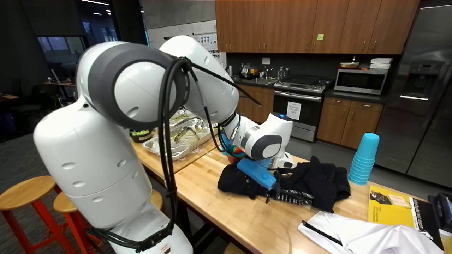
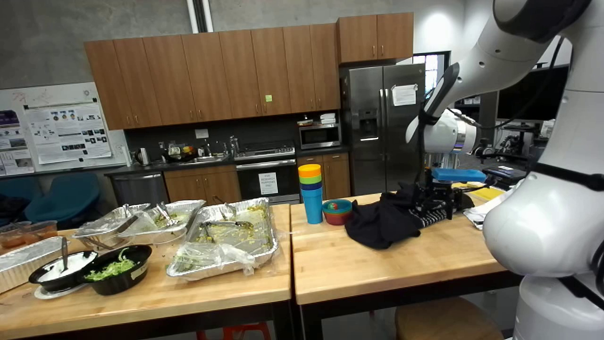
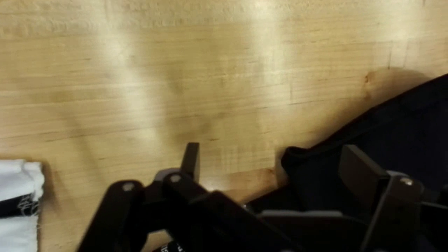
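A crumpled black garment point(image 1: 328, 180) with a white-patterned band point(image 1: 291, 196) lies on the wooden table, seen in both exterior views point(image 2: 382, 224). My gripper point(image 2: 434, 210) points down over it, below a blue casing point(image 2: 457, 175) on the wrist. In the wrist view the gripper point(image 3: 271, 148) stands open, its fingers wide apart with nothing gripped. One finger point(image 3: 360, 171) overlaps the black fabric point(image 3: 406, 136); the opposite finger point(image 3: 191, 159) shows against wood. A folded corner of the fabric lies between them in the picture. Whether the fingertips touch the cloth I cannot tell.
White cloth point(image 1: 374, 234) lies nearby, its edge point(image 3: 19, 178) at left in the wrist view. A blue cup stack point(image 1: 363, 160), a yellow book point(image 1: 390, 208), bowls point(image 2: 337, 217) and a multicoloured cup stack point(image 2: 312, 200) surround the garment. Foil trays point(image 2: 226, 236) occupy the adjoining table.
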### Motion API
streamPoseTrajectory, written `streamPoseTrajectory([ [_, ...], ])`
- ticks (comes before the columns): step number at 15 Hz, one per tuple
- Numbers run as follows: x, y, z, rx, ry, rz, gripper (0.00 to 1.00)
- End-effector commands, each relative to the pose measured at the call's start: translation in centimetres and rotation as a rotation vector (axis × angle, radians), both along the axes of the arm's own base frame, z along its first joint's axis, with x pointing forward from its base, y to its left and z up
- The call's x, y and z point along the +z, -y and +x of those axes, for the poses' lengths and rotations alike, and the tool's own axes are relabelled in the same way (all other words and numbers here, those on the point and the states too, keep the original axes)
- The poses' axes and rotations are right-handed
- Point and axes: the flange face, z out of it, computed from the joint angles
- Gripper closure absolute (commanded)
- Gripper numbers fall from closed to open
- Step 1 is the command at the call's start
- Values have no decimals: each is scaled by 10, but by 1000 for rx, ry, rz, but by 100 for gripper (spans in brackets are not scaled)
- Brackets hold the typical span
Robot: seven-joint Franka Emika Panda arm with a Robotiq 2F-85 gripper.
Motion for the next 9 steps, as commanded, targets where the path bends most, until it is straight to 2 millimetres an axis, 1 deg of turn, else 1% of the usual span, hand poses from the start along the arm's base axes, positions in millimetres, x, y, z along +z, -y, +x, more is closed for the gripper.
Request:
streamPoseTrajectory([
  [1,-13,-11,11,-6,29,-9,0],
  [4,-25,-16,17,5,13,-5,0],
  [6,-34,-19,19,20,2,-9,0],
  [9,-40,-24,22,46,-1,-8,0],
])
